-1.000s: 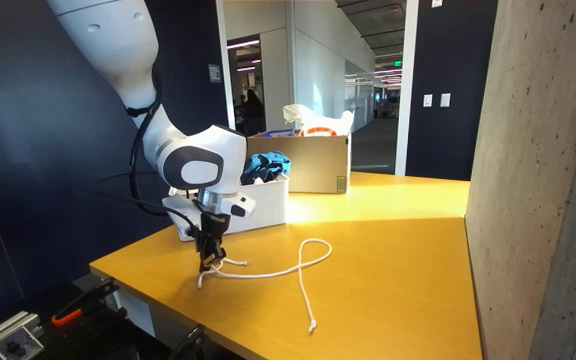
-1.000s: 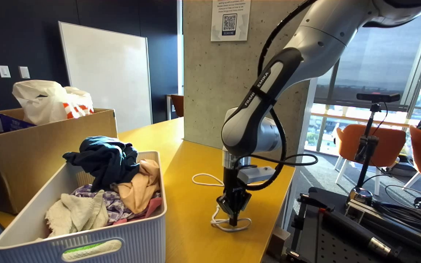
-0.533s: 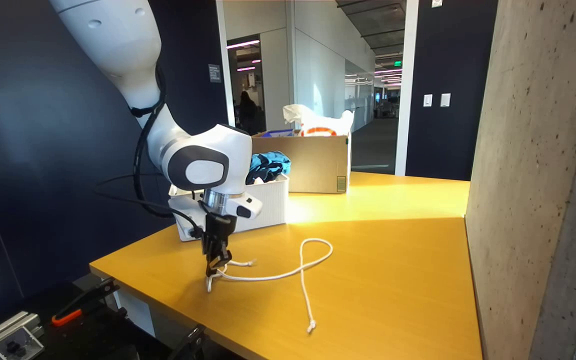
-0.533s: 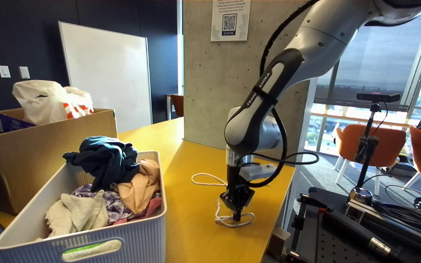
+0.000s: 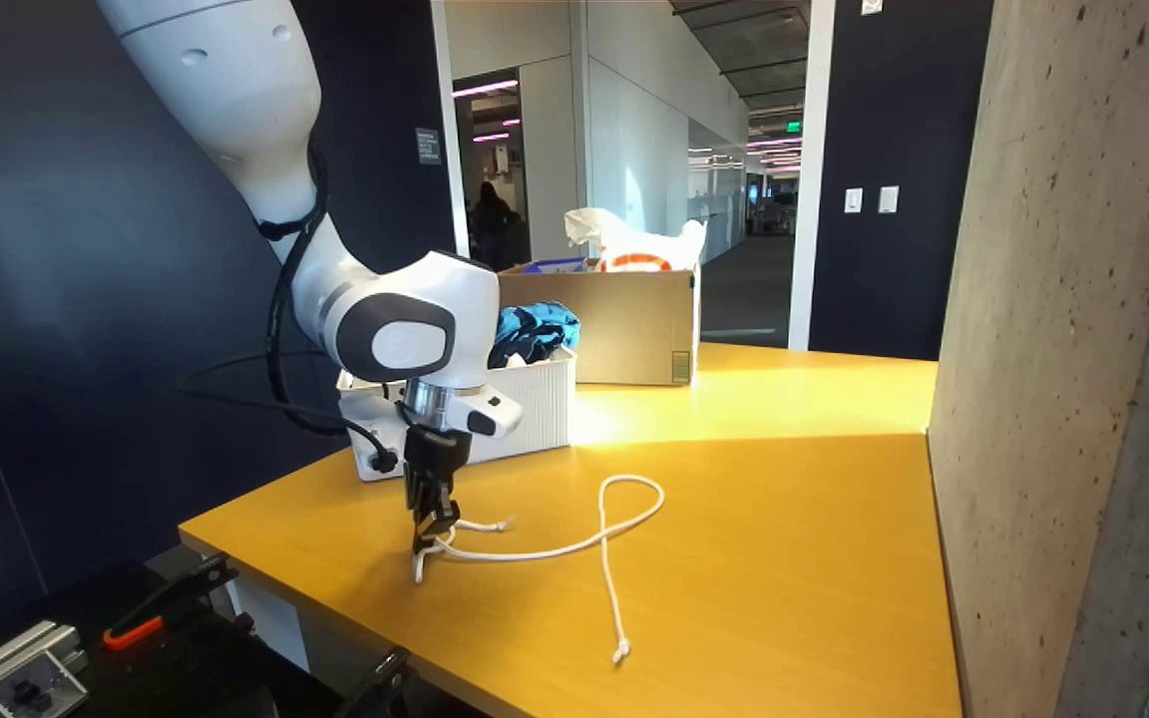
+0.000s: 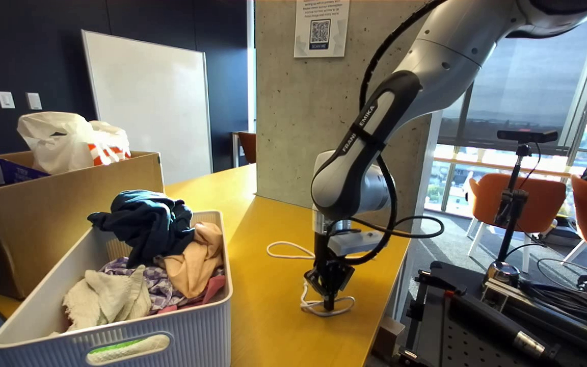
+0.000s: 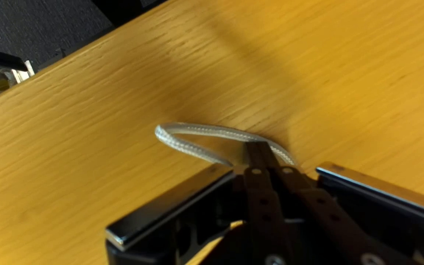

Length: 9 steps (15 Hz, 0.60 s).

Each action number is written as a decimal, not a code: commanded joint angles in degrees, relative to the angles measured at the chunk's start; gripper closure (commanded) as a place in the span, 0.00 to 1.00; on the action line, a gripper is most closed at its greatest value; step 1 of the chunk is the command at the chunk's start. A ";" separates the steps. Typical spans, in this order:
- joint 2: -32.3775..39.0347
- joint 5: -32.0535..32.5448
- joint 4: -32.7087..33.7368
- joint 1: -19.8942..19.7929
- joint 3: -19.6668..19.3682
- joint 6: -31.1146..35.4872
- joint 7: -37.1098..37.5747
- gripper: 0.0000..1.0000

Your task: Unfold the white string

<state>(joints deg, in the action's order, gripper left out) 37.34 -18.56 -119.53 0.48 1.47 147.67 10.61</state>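
White string (image 7: 212, 131) lies in a loop around the clenched pincer (image 7: 259, 152) on the yellow table (image 5: 784, 558).

Above fingers (image 6: 329, 302), on arm (image 6: 398, 114): reads "FRAN…" and "EMIKA". Higher, beyond fingers, on poster (image 6: 320, 29): reads "SCAN ME".

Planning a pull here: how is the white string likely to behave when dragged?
The white string probably bends limply, given its loose curves. Being so thin, it is likely light. Its crossed loop may tighten when pulled.
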 commanded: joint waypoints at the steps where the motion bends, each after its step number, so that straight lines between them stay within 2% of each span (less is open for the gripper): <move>1: 1.38 2.75 1.12 3.17 -2.48 2.59 5.58 1.00; 8: 2.79 5.70 2.64 6.78 -5.30 3.71 11.77 1.00; 9: 2.83 5.85 2.62 6.99 -5.40 3.79 12.28 0.74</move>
<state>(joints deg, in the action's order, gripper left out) 38.58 -14.69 -118.62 5.76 -2.47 150.07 19.83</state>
